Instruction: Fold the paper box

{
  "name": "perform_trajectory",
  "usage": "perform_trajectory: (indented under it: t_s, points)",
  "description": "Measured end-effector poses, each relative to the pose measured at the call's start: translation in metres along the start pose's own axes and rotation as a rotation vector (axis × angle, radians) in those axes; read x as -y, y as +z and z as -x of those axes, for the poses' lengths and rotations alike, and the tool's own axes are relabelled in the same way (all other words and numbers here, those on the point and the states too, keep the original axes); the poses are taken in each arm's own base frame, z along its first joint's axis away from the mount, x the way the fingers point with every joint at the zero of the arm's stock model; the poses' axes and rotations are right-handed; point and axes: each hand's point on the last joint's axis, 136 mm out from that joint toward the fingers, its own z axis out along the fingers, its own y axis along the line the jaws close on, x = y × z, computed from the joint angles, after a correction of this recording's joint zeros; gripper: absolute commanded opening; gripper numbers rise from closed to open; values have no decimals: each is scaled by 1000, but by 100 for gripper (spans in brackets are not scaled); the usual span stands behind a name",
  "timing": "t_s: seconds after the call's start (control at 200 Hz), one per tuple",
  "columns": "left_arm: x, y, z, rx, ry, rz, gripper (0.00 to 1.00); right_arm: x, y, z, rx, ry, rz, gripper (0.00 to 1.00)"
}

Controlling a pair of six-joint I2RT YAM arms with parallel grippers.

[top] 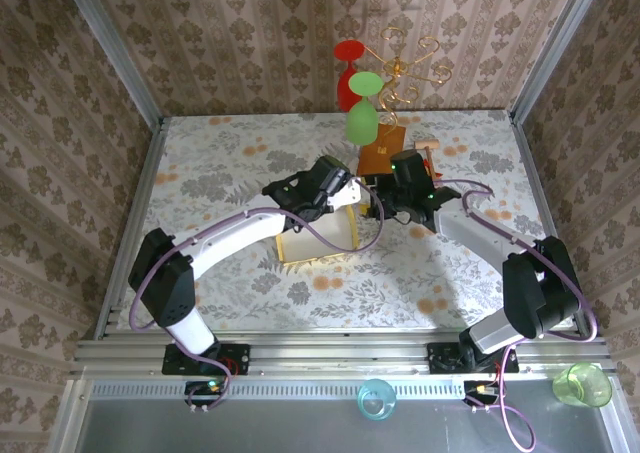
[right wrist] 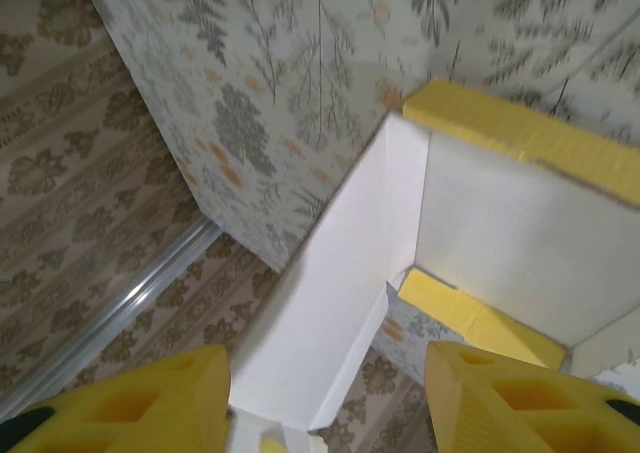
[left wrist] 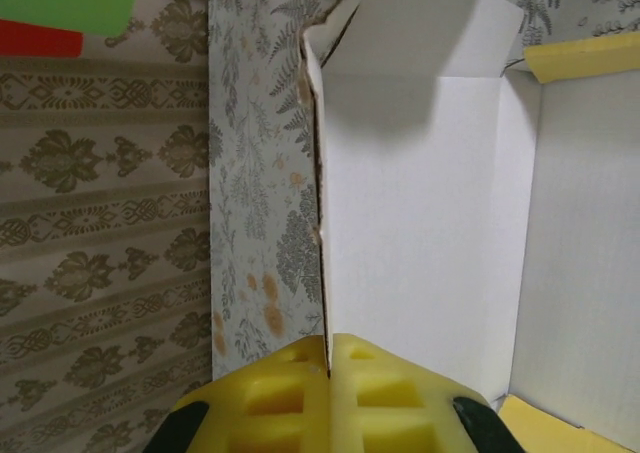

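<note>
Paper box [top: 312, 241] half-formed, sitting mid-table between the two grippers, white inside facing up, mustard outside visible on the flaps. Left gripper [left wrist: 328, 373] is clamped on the box: one upright white side wall [left wrist: 322, 223] runs straight out from between its yellow fingers [left wrist: 265, 403], edge-on, with the box interior to the right of the fingers and bare floral table [left wrist: 260, 173] to their left. Right gripper [right wrist: 330, 403] has fingers [right wrist: 150, 403] spread wide, holding nothing; a white wall of the box [right wrist: 320, 303] stands in the gap between them, and yellow flap edges [right wrist: 520, 133] lie beyond the fingertips. From above, left gripper [top: 348, 198] and right gripper [top: 380, 208] nearly meet at the box's far end. Just past the fingertips: flat brown book, and behind it a gold wire stand [top: 405, 63], green glass [top: 361, 123] and red glass [top: 346, 91] hanging off it.
</note>
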Motion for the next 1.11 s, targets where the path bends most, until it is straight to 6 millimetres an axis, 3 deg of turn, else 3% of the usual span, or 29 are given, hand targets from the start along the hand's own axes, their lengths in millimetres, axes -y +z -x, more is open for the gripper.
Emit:
perform_trajectory:
  t_s: [0.2,0.375,0.655,0.795,1.05,1.105]
  points:
    - [4,-7,-3,24,24,-5,0,1,-10,28,20,-28,-16,54]
    - [0,-11,2,55,31,7,0,21,1,21,-30,-23,-75,54]
    - [6,-16,14,81,50,2,0,23,20,9,-75,52,-73,54]
    - [9,-18,17,89,56,1,0,19,21,2,-91,91,-55,47]
    - [12,-20,21,96,50,-1,0,24,23,4,-89,146,-53,22]
    - [14,-21,23,98,42,-4,18,25,24,5,-88,160,-53,17]
